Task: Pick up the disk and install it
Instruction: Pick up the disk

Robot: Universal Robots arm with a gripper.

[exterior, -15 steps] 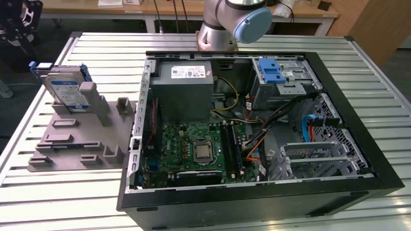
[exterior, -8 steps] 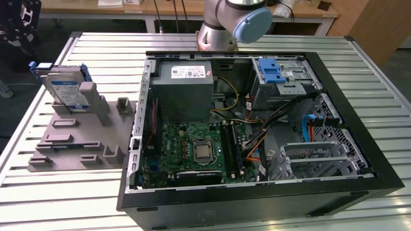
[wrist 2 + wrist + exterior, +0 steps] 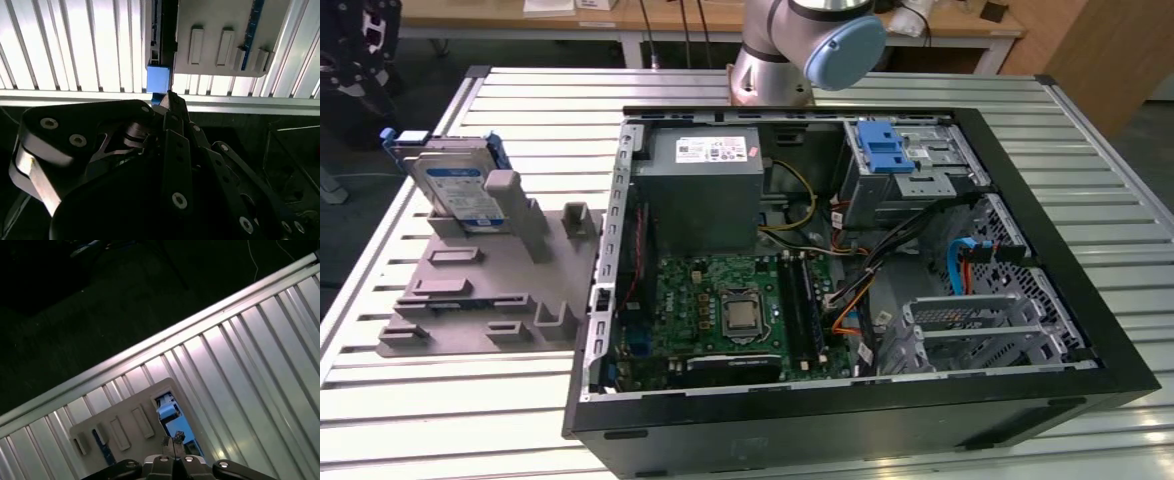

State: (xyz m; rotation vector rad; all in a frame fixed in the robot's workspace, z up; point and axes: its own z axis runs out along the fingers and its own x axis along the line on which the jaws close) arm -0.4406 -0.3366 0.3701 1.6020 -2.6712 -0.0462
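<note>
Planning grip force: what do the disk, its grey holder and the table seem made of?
The disk: silvery metal body, white-and-blue label, blue rails that look plastic. The grey holder: uniform matte grey, probably plastic. The table: bright ribbed slats with glare, likely aluminium.

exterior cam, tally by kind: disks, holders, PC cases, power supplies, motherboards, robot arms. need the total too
disk: 1
grey holder: 1
open PC case: 1
power supply: 1
motherboard: 1
robot arm: 1
Total: 6
</note>
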